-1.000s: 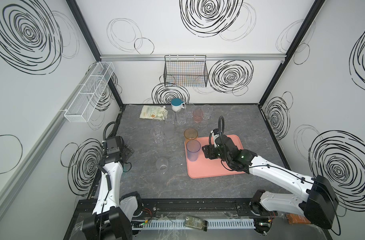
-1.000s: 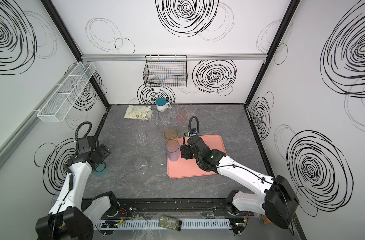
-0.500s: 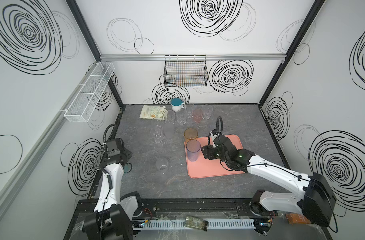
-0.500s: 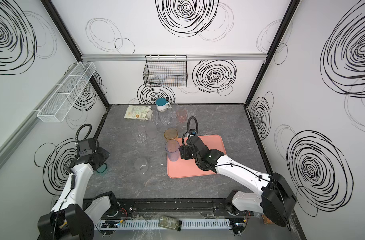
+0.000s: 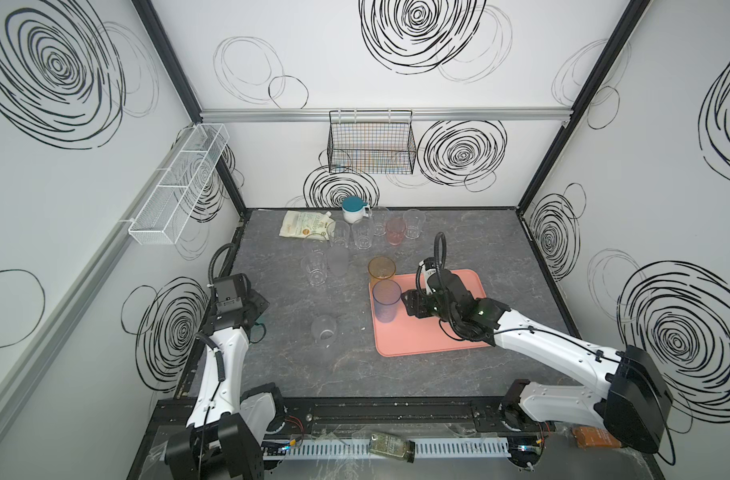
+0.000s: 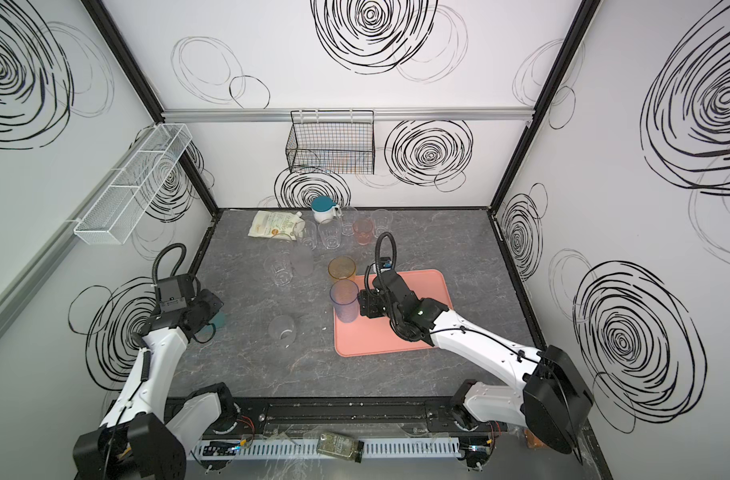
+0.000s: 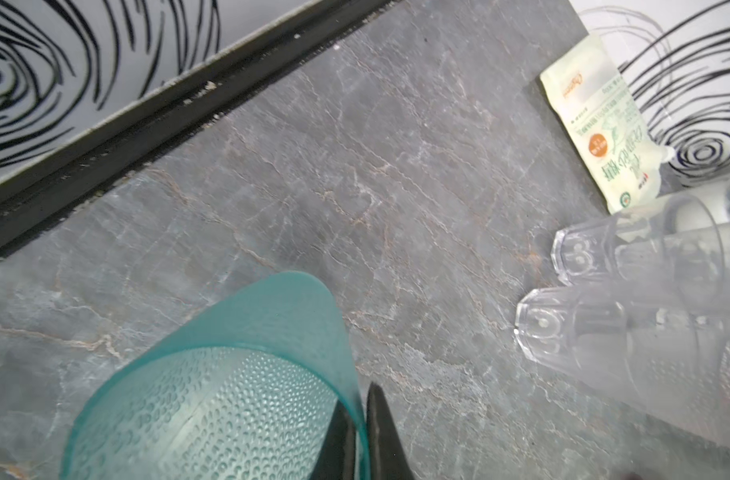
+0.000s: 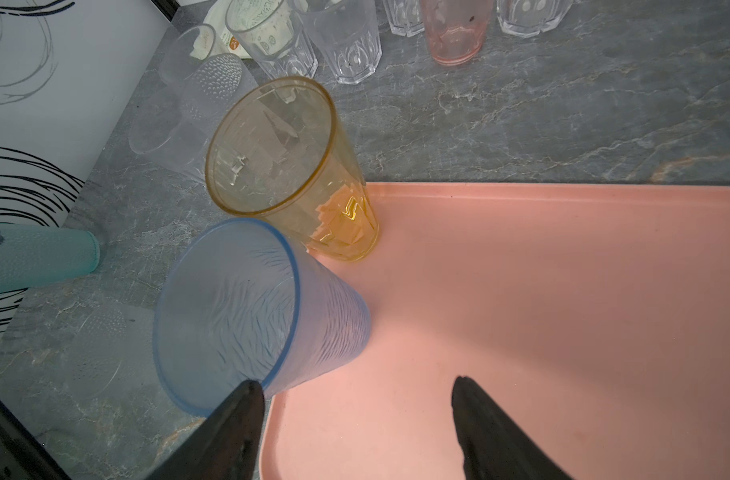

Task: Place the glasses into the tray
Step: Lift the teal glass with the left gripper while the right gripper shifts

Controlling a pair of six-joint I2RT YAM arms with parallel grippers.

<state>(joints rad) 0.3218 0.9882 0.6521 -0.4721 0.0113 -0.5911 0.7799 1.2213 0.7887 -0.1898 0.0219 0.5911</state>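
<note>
Two glasses at most are sitting in the tray (image 5: 417, 336): the blue glass (image 5: 386, 301) is standing upright just inside its left edge, and the amber glass (image 5: 382, 268) is standing at its far left corner, though whether its base is resting on the tray or on the desk (image 5: 458, 241) cannot be told. Beside the blue glass, the right gripper (image 8: 357, 382) is hanging over the tray with its jaws wide apart, gripping nothing. At the desk's left edge, the left gripper (image 7: 361, 401) is pinching the wall of the teal glass (image 7: 230, 374), one finger inside the rim and one outside, jaws clamped together on it. Most of the work is left to do: a lone clear glass (image 5: 323, 328) is standing near the desk's middle, and about eight more, among them a frosted glass (image 5: 338, 262) and a pink glass (image 5: 395, 230), are crowding toward the far edge beside a mug (image 5: 352, 210) and a pouch (image 5: 305, 224). Judging by the grip, the teal glass is probably going next.
</note>
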